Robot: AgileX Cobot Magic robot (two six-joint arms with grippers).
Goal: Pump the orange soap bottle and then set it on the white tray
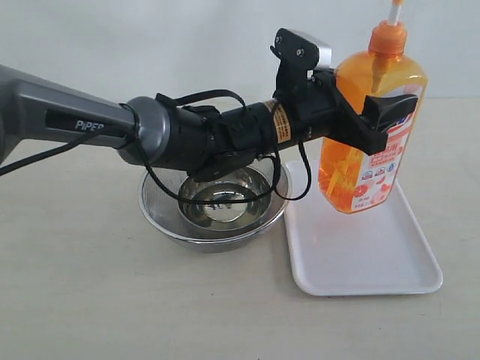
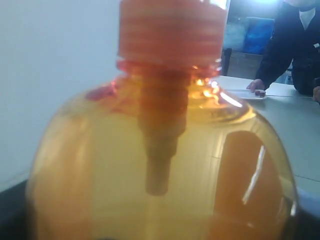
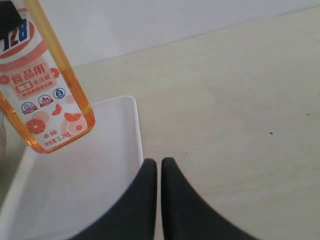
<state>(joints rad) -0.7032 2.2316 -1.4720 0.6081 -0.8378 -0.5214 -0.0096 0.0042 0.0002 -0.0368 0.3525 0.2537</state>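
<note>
Placing step, judging by layout: tall translucent orange plastic soap bottle (image 1: pixel 358 161) hanging tilted over flat white rectangular plastic tray (image 1: pixel 360 259), base clear of tray floor, not set down yet. Clamped across upper body by left gripper (image 1: pixel 381 112), black jaws pressed on opposite faces just under shoulder. Pumping done or not: cannot tell. Only white stem (image 1: pixel 395 10) and ribbed orange collar (image 1: pixel 386 37) visible, pump head cropped by frame top. Right gripper (image 3: pixel 158 166) idle, jaws together, holding nothing, hovering over pale table (image 3: pixel 240 100) just beside tray corner. Round steel mesh bowl (image 1: pixel 169 221) beside tray, under left arm, not involved. Next move likely calls for righting bottle to vertical, lowering to base flat inside low rim, away from edges, then parting jaws and backing off without dragging bottle. Tall and heavy with liquid, so tipping risk if released while tilted. Writing: "PiPER" in white on grey left arm (image 1: pixel 94 124). White-orange-blue label (image 3: pixel 37 85): Chinese characters 食品用 in orange, large blue digits above, roughly "28", cut by frame edge. Below, row of 3 small round icons, orange-slice pictures, small print near bottom too blurred to read. Orange-yellow sticker (image 1: pixel 280 120) on wrist, text too small. Left wrist view filled by bottle shoulder, collar and dip tube, no writing there.
</note>
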